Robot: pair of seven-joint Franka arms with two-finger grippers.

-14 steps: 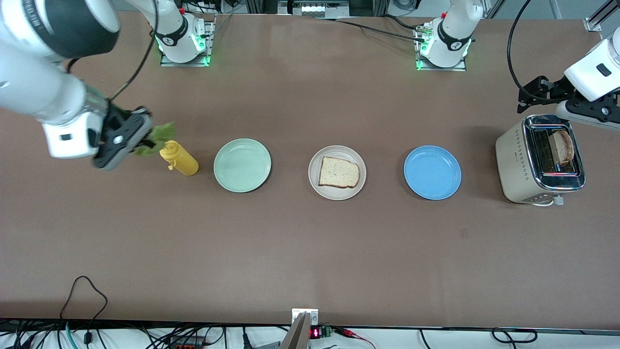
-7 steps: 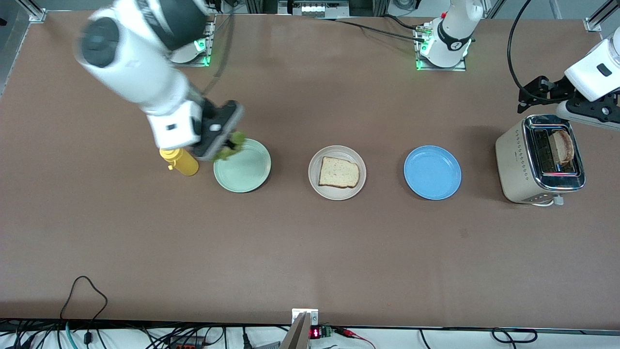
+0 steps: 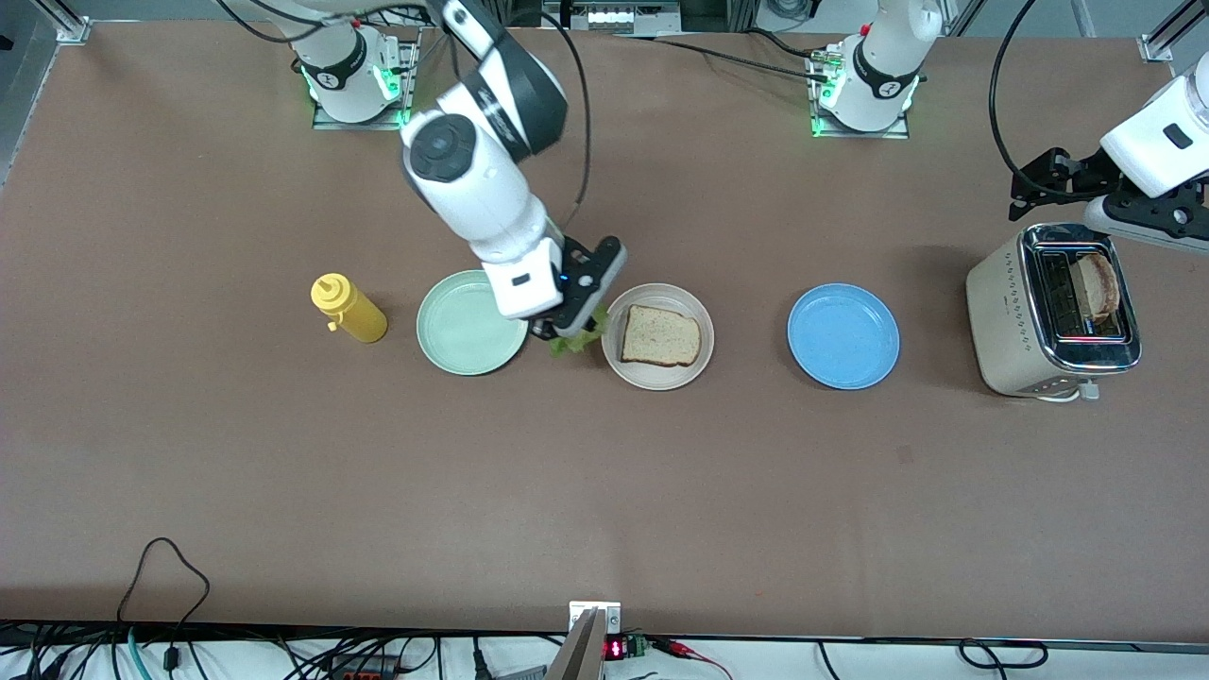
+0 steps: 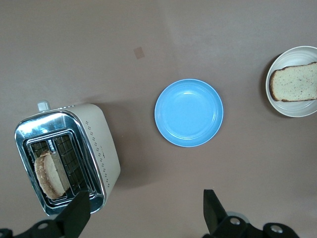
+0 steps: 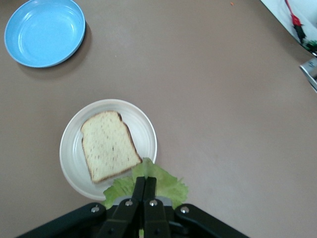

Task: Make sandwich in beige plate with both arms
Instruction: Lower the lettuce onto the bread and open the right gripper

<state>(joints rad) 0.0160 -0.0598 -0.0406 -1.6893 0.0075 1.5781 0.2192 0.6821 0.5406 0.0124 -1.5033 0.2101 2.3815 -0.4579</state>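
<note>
Overhead, in the front view, the right gripper (image 3: 570, 332) is seen in the air over the gap between the mint-green plate (image 3: 460, 326) and the beige plate (image 3: 657, 370), its jaws clamped on a lettuce leaf (image 3: 572, 345). One slice of bread (image 3: 661, 336) is laid on the beige plate, which is set mid-counter between the mint-green plate and the blue plate (image 3: 842, 335). A yellow squeeze bottle (image 3: 348, 308) is placed beside the mint-green plate toward the right arm's end; a toaster (image 3: 1053, 309) with a second slice (image 3: 1099, 283) in its slot is placed toward the left arm's end, with the left gripper (image 3: 1044, 184) held above it

From the left wrist view, the left gripper (image 4: 143, 213) is shown with jaws spread wide and nothing between them, over the brown counter (image 4: 148, 29) between toaster (image 4: 67, 158) and blue plate (image 4: 188, 112)

From the right wrist view, the lettuce leaf (image 5: 161, 182) is seen pinched in the shut jaws of the right gripper (image 5: 143, 191), its edge overlapping the rim of the beige plate (image 5: 143, 129) beside the bread (image 5: 108, 145)
</note>
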